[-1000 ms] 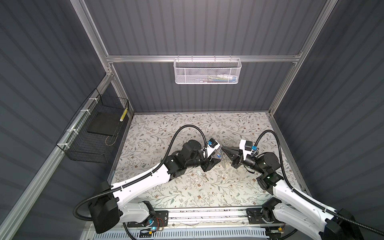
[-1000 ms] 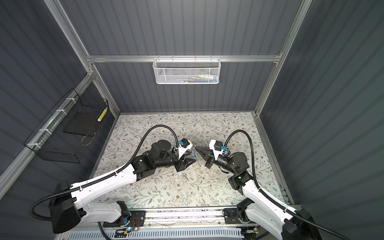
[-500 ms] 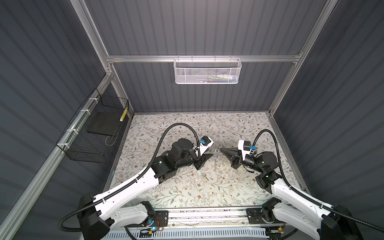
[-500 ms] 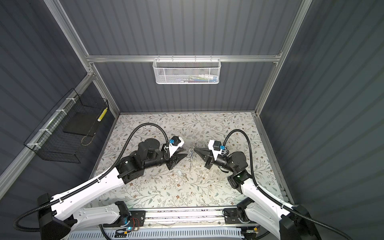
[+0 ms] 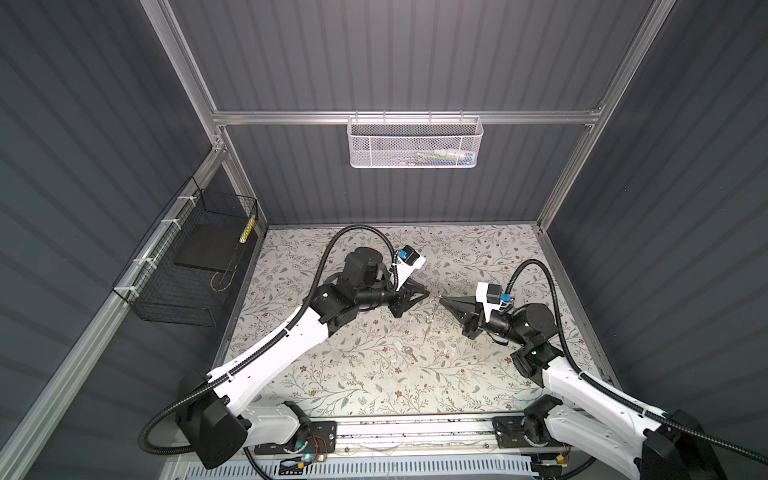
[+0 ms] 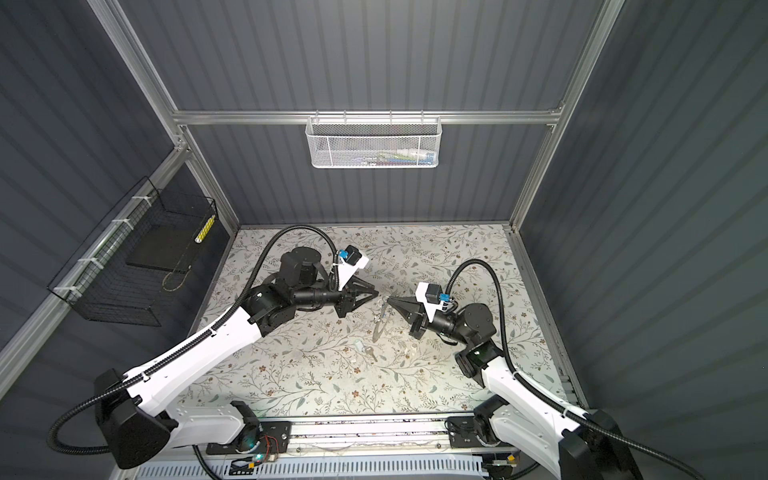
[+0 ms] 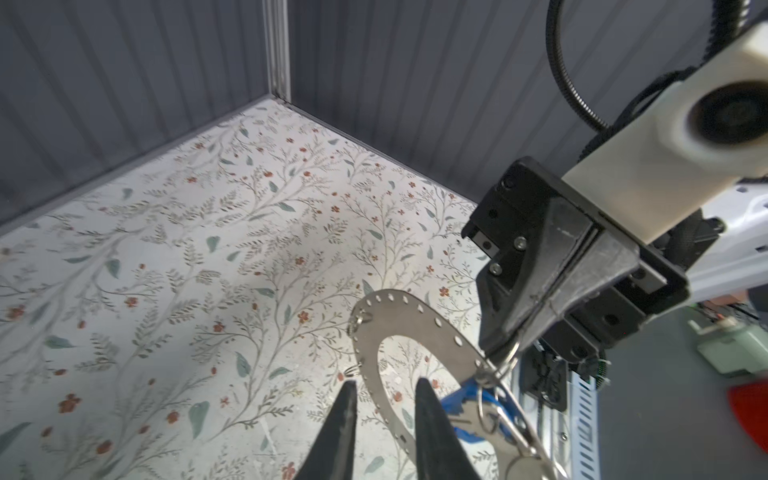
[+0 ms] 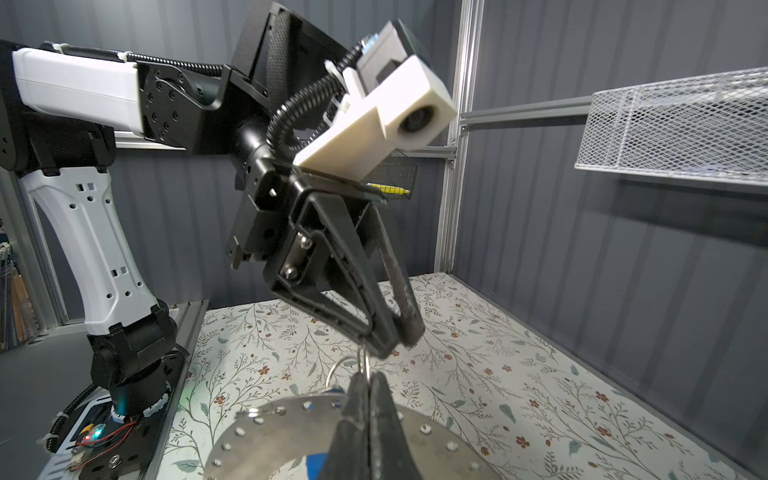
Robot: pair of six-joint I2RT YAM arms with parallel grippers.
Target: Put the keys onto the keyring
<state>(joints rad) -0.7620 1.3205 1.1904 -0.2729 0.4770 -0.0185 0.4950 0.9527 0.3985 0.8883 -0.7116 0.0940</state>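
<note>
While the right hand (image 7: 500, 355) pinches the hanging keyring (image 7: 407, 318), the left hand (image 7: 382, 388) faces it, slightly spread.

The keyring (image 7: 409, 318) is hanging off the right gripper (image 5: 441, 298), blocking the gap to the left gripper (image 5: 427, 292); toward the back wall the floral mat (image 5: 478, 249) is lying bare.
</note>
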